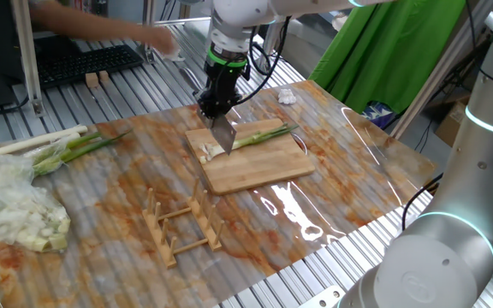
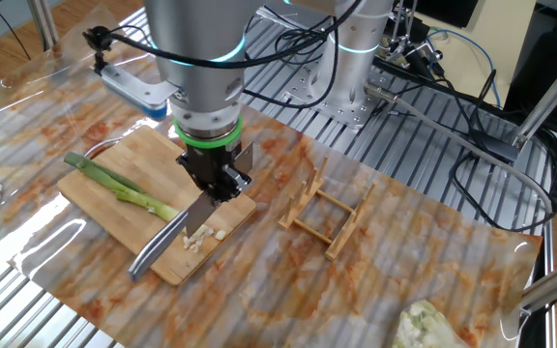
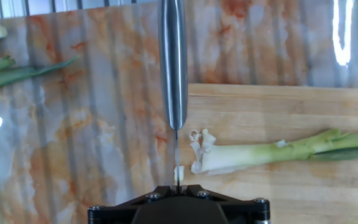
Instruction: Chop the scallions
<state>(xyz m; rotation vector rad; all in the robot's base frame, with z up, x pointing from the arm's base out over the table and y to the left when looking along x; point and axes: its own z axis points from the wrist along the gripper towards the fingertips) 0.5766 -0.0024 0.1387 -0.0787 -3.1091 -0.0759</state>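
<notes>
The gripper [image 1: 216, 109] was pointed straight down and clamped tight on a knife [image 2: 167, 242], a flat steel blade with a rounded metal handle, glossy enough that it threw glare in the hand view. The blade edge was held above the wooden cutting board [image 1: 264, 169], right below the fingers, at the white root end of the scallions [image 3: 272, 152].

The scallions were laid across the board just beside the blade: a slender stalk, pale and slightly frayed at the cut end, fading into smooth green leaves further from the gripper. A few short white bits [image 2: 199, 237] were scattered on the board next to the blade (curled and layered like little rings, as seen from the hand view).

The board itself was a light, fine-grained rectangle, set on a shiny marbled orange-and-grey sheet [image 1: 101, 188] that was rippled over the ridged metal table [image 1: 127, 85].

Well apart from the gripper, a slatted wooden rack [image 1: 182, 227] was seen lying on the sheet. Further off, a thicker bundle of whole stalks [image 1: 62, 145] and a pale chopped heap in crinkly clear plastic [image 1: 15, 214] were left near the sheet's edge.
</notes>
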